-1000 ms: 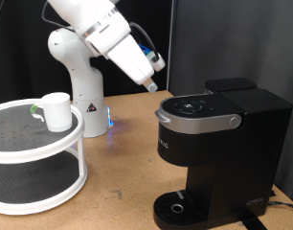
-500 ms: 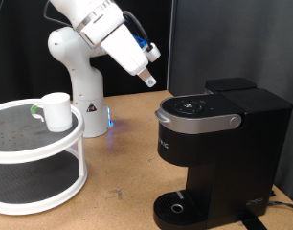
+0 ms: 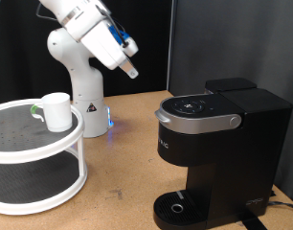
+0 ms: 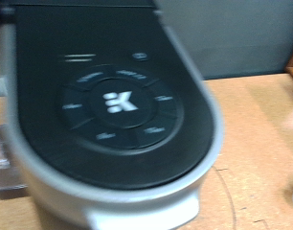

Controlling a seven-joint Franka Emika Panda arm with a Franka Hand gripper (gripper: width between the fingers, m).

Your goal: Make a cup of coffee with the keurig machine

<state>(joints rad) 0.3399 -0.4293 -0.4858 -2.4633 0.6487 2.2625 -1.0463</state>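
Gripper point(image 3: 132, 71) hung empty above the table, grip state unclear; cup point(image 3: 56, 111) sat on shelf point(image 3: 41, 144), keurig machine point(image 3: 218, 144) lid closed, no cup on drip tray point(image 3: 177, 206).

A dark curtain point(image 3: 190, 43) is hanging behind me, a brown wooden tabletop point(image 3: 123, 158) is stretching out below, and a white two-tier round shelf point(image 3: 36, 153) is sitting at the exterior view's left.

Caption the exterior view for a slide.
Franka arm's gripper raised in the air between the white cup on the round two-tier stand and the closed black Keurig machine, holding nothing.
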